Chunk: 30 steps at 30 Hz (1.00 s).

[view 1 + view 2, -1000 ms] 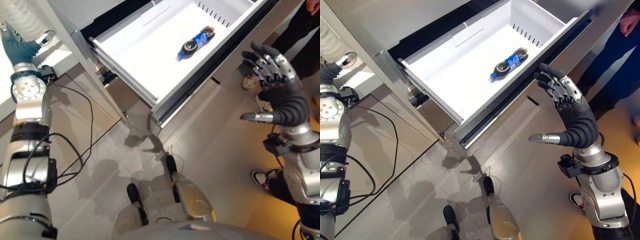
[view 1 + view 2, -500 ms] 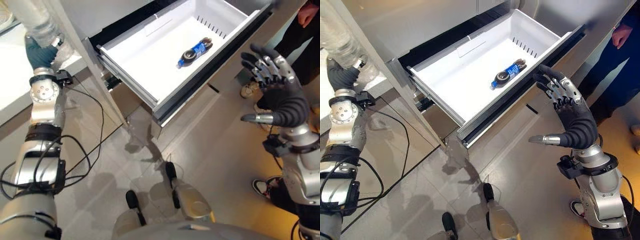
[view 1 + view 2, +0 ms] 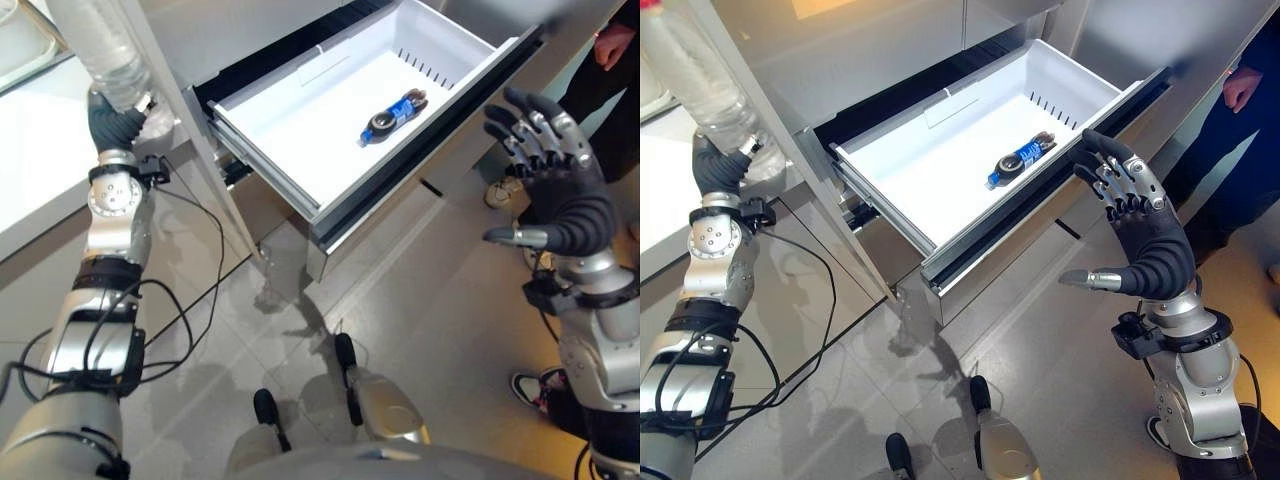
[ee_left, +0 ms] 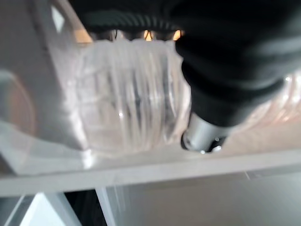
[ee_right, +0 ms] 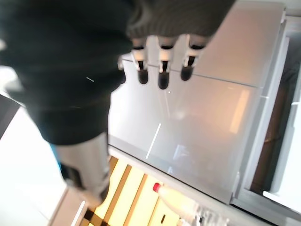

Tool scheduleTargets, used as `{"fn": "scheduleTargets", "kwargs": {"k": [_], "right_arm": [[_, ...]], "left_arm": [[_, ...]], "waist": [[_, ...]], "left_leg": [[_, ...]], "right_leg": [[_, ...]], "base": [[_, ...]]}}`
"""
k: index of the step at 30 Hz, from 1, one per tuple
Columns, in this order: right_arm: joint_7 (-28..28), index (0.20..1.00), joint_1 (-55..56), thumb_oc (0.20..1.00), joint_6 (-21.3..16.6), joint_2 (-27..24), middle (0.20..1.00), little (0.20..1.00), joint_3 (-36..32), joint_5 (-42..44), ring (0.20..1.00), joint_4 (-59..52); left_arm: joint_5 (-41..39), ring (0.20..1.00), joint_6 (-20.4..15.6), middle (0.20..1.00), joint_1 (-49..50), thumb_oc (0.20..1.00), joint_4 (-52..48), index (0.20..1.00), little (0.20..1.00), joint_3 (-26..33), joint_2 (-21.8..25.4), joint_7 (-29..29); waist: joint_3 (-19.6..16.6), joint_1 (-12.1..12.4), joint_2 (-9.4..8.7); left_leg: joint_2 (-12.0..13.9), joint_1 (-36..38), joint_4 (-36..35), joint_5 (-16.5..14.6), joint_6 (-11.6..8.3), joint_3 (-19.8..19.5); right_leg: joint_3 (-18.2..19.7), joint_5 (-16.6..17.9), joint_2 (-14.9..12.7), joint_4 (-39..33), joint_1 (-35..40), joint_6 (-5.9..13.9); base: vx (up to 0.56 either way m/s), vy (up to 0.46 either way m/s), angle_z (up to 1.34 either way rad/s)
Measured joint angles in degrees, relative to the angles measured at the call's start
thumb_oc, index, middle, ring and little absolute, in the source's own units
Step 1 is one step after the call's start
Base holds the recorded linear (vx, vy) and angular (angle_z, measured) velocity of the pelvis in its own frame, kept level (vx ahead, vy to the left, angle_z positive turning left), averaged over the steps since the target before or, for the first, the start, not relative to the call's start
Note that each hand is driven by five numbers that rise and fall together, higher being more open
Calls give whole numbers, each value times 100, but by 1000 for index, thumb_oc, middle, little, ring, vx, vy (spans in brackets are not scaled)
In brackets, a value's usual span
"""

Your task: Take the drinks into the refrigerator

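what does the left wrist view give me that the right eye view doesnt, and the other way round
Left wrist view: a close look at the ridged wall of the clear bottle, with the left hand curled against it.

Right eye view: the open white drawer with a small dark bottle lying inside, the right hand open beside the drawer front, and a person standing at the right.

Both: the clear bottle gripped by the left hand.

Even indoor light, bright. White drawer point(image 3: 300, 130) interior nearly washed out. Soft shadows on glossy floor point(image 3: 420, 300) below drawer's front corner. Left wrist view badly blurred; clear bottle point(image 4: 127, 103) smeared. Orange glow patches in right wrist view.
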Motion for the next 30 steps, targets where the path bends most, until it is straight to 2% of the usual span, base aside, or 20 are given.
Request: {"fn": "scheduleTargets", "kwargs": {"k": [2, 3, 6, 7, 11, 14, 17, 19, 21, 22, 25, 29, 30], "right_arm": [[17, 1000, -4, 1000, 24, 18, 1000, 1000, 23, -1, 1000, 45], [8, 1000, 14, 1000, 27, 24, 1000, 1000, 19, 0, 1000, 80], [0, 1000, 14, 1000, 87, -33, 1000, 1000, -39, -5, 1000, 422], [-12, 1000, 39, 1000, 120, -49, 1000, 1000, -65, -5, 1000, 710], [-36, 1000, 12, 1000, 235, -82, 1000, 1000, -78, -4, 1000, 984], [-3, 1000, 57, 1000, 372, -338, 1000, 1000, -89, 20, 1000, 1132], [142, 1000, 254, 1000, 525, -890, 1000, 1000, -160, 70, 1000, 1253], [215, 1000, 223, 1000, 571, -1051, 1000, 1000, -161, 317, 1000, 1523], [262, 1000, 206, 1000, 643, -1204, 1000, 1000, -143, 638, 1000, 1635], [327, 1000, 147, 1000, 689, -1287, 1000, 1000, -32, 839, 1000, 1740], [524, 1000, -41, 1000, 874, -1523, 1000, 1000, 374, 1198, 1000, 1915], [773, 1000, -433, 1000, 1081, -1843, 1000, 1000, 1180, 1778, 1000, 2032], [816, 1000, -529, 1000, 1129, -1842, 1000, 1000, 1337, 1877, 1000, 2067]], "left_arm": [[-10, 200, -2, 200, 228, 200, -269, 200, 200, -5, -122, -116], [-9, 200, 4, 200, 379, 200, -439, 200, 200, 13, -193, -150], [-13, 200, 57, 200, 1234, 200, -1377, 200, 200, 14, -350, -471], [-4, 200, 50, 200, 1832, 200, -2038, 200, 200, 6, -434, -723], [-199, 200, 134, 200, 2630, 200, -2710, 200, 200, 68, -610, -1168], [-469, 200, 144, 200, 3168, 200, -3134, 200, 200, 247, -610, -1452], [-806, 200, 248, 200, 3869, 200, -3902, 200, 200, 510, -566, -1873], [-1020, 200, 287, 200, 4100, 200, -4253, 200, 200, 500, -503, -2209], [-1141, 200, 350, 200, 4243, 200, -4623, 200, 200, 469, -199, -2535], [-1157, 200, 403, 200, 4319, 200, -4825, 200, 200, 463, 126, -2721], [-1283, 200, 501, 200, 4332, 200, -5149, 200, 200, 322, 721, -3148], [-1437, 200, 624, 200, 4230, 200, -5496, 200, 200, -286, 1650, -3596], [-1437, 200, 641, 200, 4215, 200, -5514, 200, 200, -372, 1748, -3677]], "waist": [[-57, 83, 35], [-96, 17, 45], [-168, 125, 139], [-175, 113, 145], [-193, 274, 180], [-193, 330, 183], [-205, 440, 195], [-315, 573, 208], [-378, 744, 228], [-441, 790, 220], [-546, 851, 201], [-780, 842, 175], [-810, 851, 172]], "left_leg": [[-3, 5, -13, 10, 2, -25], [-3, 14, -25, 12, 0, -24], [13, 106, -96, 19, -1, -92], [23, 183, -135, 23, -7, -185], [14, 208, -178, 54, -6, -291], [25, 306, -196, 54, -7, -379], [27, 463, -243, 57, -8, -558], [25, 482, -271, 61, -3, -657], [4, 486, -275, 71, 9, -763], [0, 482, -276, 74, 13, -798], [-18, 563, -294, 74, 15, -869], [-9, 687, -355, 79, 22, -856], [-10, 711, -362, 79, 22, -857]], "right_leg": [[-29, 0, -13, -46, 35, 0], [-28, 0, -8, -58, 40, 0], [-114, 3, -10, -147, 179, -1], [-163, 1, 4, -208, 282, -4], [-262, 0, -23, -254, 363, -4], [-343, -2, -24, -337, 538, -5], [-523, -7, -48, -478, 837, 1], [-623, -55, -66, -478, 899, 14], [-698, -79, -92, -477, 952, 27], [-750, -87, -100, -478, 967, 32], [-800, -113, -126, -479, 1077, 58], [-813, -130, -118, -480, 1173, 66], [-812, -141, -120, -480, 1197, 67]], "base": [[6, 3, 9], [11, 2, 7], [20, 5, 7], [23, 7, 12], [25, 16, 15], [26, 21, 16], [19, 17, 30], [8, 24, 29], [-9, 20, 23], [-10, 3, 22], [-1, 11, 15], [0, 0, 0], [0, 0, 0]]}}
